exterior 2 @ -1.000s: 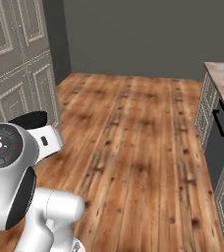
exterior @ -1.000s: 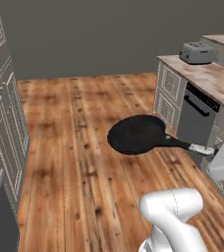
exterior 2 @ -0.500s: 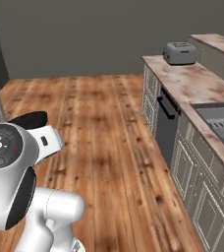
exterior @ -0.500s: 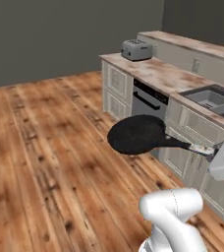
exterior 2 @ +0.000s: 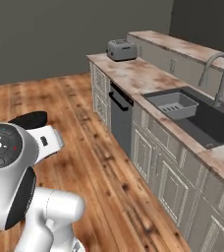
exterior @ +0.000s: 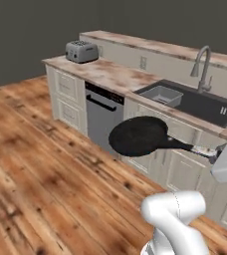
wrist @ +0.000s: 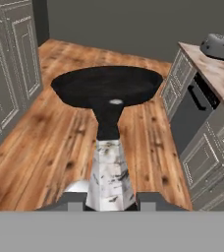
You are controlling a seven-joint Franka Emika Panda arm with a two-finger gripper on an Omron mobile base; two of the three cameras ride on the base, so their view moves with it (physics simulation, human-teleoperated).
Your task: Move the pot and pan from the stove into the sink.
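Right now I am in the carrying step: the shallow round black frying pan (exterior: 138, 135) hangs in the air over the wooden floor, at the centre of the left base view, with its long thin handle running toward the right edge of that frame. In the hand view the pan's dark bowl sits in the upper middle and the pale tip of the handle (wrist: 109, 172) runs down to the bottom centre, where my pincer (wrist: 110, 199) is clamped on it, the two dark fingers (wrist: 74, 199) pressed close against either side. The large rectangular dark grey sink (exterior: 200, 105) lies in the upper right of the left base view, recessed into the mottled pinkish stone surface (exterior: 113, 74), with a grey slotted tray insert (exterior: 160, 94) at its left end and a tall curved grey faucet (exterior: 203, 67) behind it. A silver toaster (exterior: 81, 51) stands at the upper left on the same surface. I judge the pan is near the cabinet front but below and short of the basin. My next move calls for lifting the pan above the rim, carrying it over the open dark part of the basin clear of the faucet, lowering it, then releasing. I see no pot here, so that fetch remains.
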